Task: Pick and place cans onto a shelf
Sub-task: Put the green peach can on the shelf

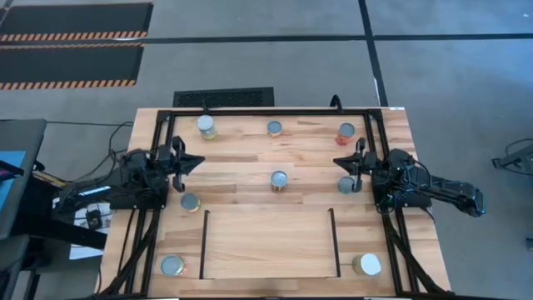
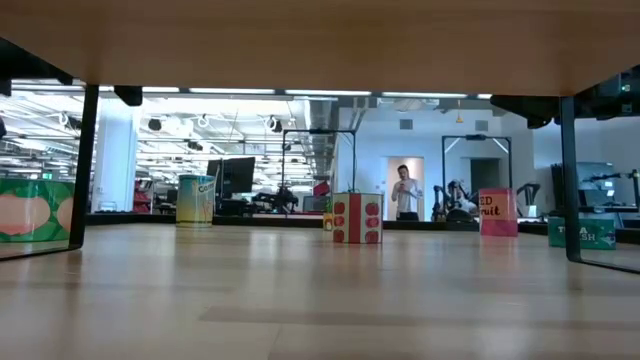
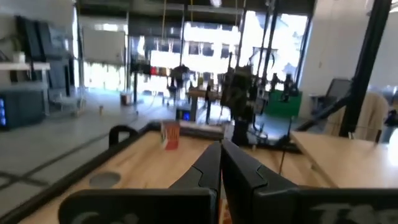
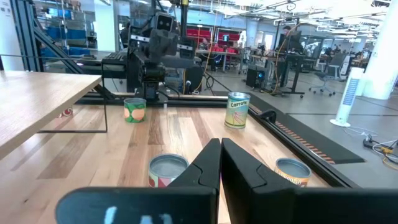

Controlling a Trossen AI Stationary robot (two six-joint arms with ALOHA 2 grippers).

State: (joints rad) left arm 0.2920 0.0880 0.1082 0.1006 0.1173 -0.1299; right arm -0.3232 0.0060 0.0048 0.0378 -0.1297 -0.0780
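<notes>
Several cans stand upright on their bases on the wooden table [image 1: 250, 158]: a white-topped one [image 1: 206, 127], silver-topped ones [image 1: 274, 128] [image 1: 279, 180] [image 1: 190, 202] [image 1: 172, 266] [image 1: 347, 185], a red-labelled one [image 1: 346, 132] and a white-topped one [image 1: 366, 265]. The shelf [image 1: 268, 246], a light-wood panel between two black rails, lies at the near middle and holds no can. My left gripper [image 1: 198, 161] is shut and empty at the table's left. My right gripper [image 1: 338, 162] is shut and empty at the right, just beyond a can. Both show shut in the wrist views [image 3: 221, 152] [image 4: 221, 149].
A black tubular frame [image 1: 266, 110] runs round the table's far and side edges. In the right wrist view a green-labelled can [image 4: 135, 110], a "Carrots" can [image 4: 237, 110] and two silver-topped cans [image 4: 168, 168] [image 4: 292, 171] stand ahead. A person [image 2: 405, 192] stands far off in the room.
</notes>
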